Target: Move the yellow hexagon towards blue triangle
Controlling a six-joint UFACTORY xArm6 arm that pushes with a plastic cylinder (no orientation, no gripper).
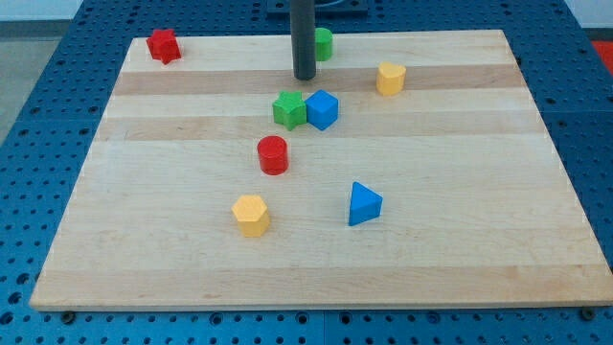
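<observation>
The yellow hexagon point(251, 215) lies on the wooden board at the lower middle-left. The blue triangle point(363, 204) lies to its right, about a hundred pixels away, at nearly the same height. My tip point(305, 77) is at the end of the dark rod near the view's top, far beyond both blocks. It stands just beyond the green star point(288, 109) and the blue cube point(323, 109), touching neither.
A red cylinder point(273, 154) stands between the rod and the yellow hexagon. A red star point(164, 45) is at the top left. A green block point(323, 43) is partly hidden behind the rod. A yellow block point(390, 79) is at the upper right. The board point(479, 240) is wooden.
</observation>
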